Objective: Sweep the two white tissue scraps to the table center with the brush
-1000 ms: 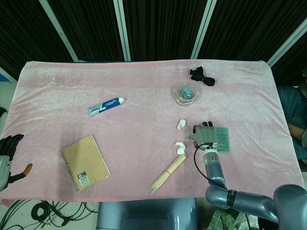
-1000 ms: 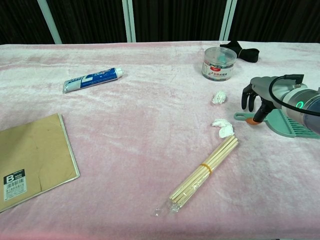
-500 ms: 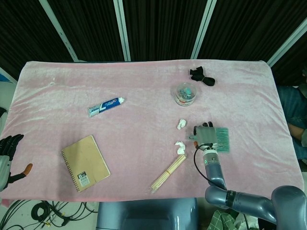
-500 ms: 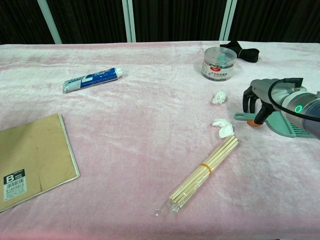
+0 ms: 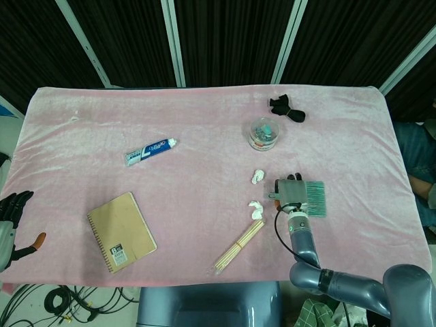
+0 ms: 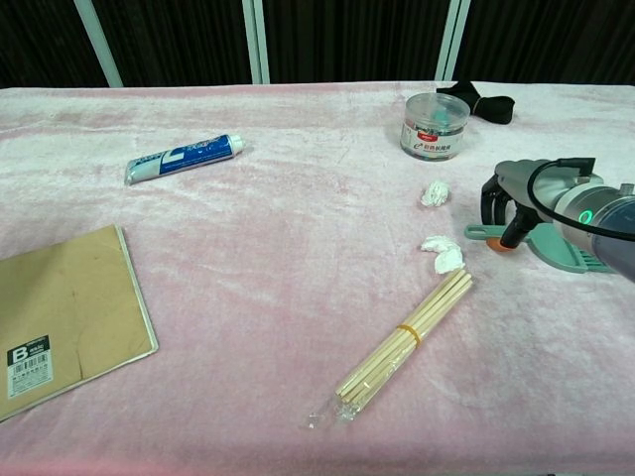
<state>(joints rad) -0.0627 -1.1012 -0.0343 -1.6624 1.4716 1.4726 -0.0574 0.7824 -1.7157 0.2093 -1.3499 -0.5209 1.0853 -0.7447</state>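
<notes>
Two white tissue scraps lie right of the table's middle: one [image 5: 258,176] [image 6: 434,192] below the jar, the other [image 5: 255,209] [image 6: 443,254] nearer me, by the tip of the stick bundle. The teal brush [image 5: 315,198] [image 6: 571,248] lies flat on the pink cloth just right of them, its handle pointing toward the scraps. My right hand [image 5: 289,191] [image 6: 521,193] sits over the handle, fingers curled down on its far side and thumb on the near side, gripping it. My left hand [image 5: 10,225] hangs off the table's left front corner, fingers apart and holding nothing.
A bundle of wooden sticks [image 5: 238,246] lies just in front of the nearer scraps. A clear round jar [image 5: 263,133] and a black strap [image 5: 286,107] sit behind them. A toothpaste tube [image 5: 150,152] and a brown notebook [image 5: 121,231] lie on the left half.
My right hand's fingers have curled in tighter around the brush handle. The brush and both scraps have stayed put, and the left hand has not moved.
</notes>
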